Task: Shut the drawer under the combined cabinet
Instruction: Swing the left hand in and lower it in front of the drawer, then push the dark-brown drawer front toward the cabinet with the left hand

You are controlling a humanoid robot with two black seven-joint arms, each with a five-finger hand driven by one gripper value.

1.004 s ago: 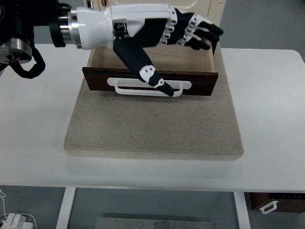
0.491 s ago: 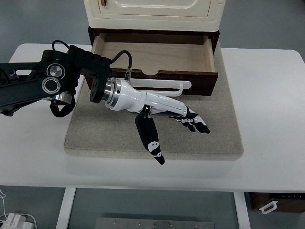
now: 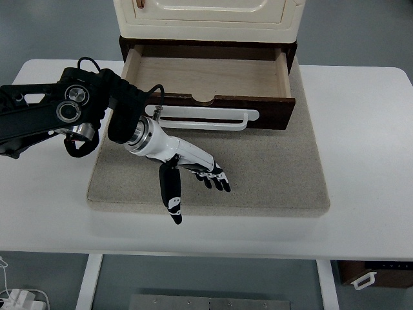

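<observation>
Left hand (image 3: 187,169) hovers over the mat (image 3: 271,174), fingers (image 3: 216,179) spread and empty, bare mat all round them; beyond the fingers the drawer (image 3: 206,84) stands pulled out under the cabinet (image 3: 206,13); white handle (image 3: 200,118), wooden inside bare.

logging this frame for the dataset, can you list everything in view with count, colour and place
cabinet: one, cream, top centre at the back of the mat
drawer: one, dark brown front, pale wood inside, pulled open under the cabinet, nothing seen inside
drawer handle: one, white, across the drawer front
mat: one, beige, under the cabinet, mid table
table: one, white, fills most of the view
dark brown item with white handle: one, bottom right below the table edge
white objects with cables: bottom left on the floor
left hand: one, white and black, fingers spread over the mat in front of the drawer, holding nothing
</observation>
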